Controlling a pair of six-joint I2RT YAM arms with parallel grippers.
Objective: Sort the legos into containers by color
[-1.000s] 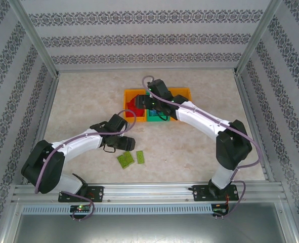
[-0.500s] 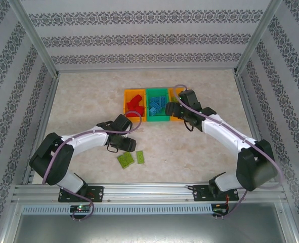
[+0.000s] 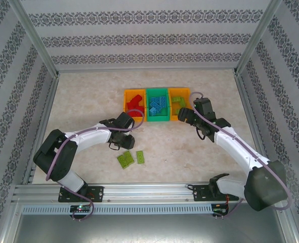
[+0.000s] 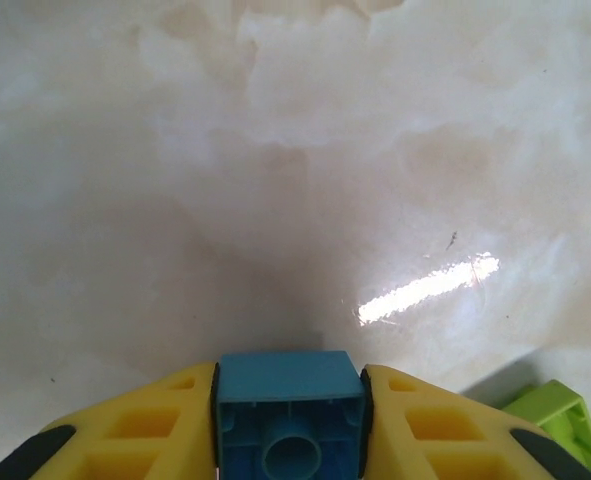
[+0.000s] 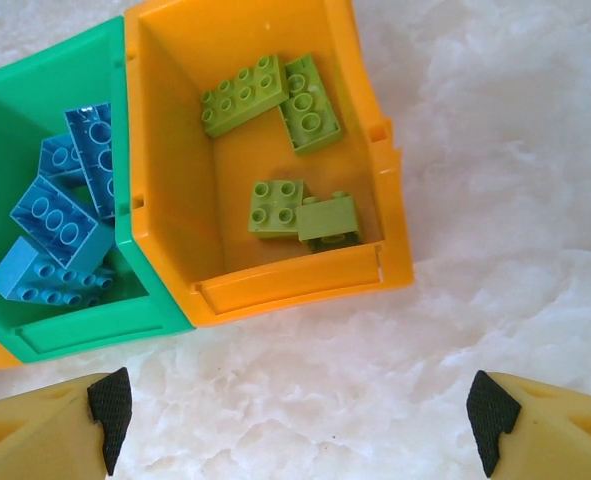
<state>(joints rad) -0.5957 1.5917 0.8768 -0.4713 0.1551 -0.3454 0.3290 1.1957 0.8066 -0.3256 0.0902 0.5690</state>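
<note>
Gripping blue lego (image 4: pixel 290 432), left end effector (image 4: pixel 290 400) — centred

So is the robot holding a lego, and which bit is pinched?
Yes: the left gripper pinches a blue lego by its opposite sides, hollow underside showing. The right gripper holds nothing.

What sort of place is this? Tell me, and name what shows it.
Likely a lab robot cell, not a home: aluminium frame, patterned backdrop panels, two arms bolted to a marbled table.
</note>
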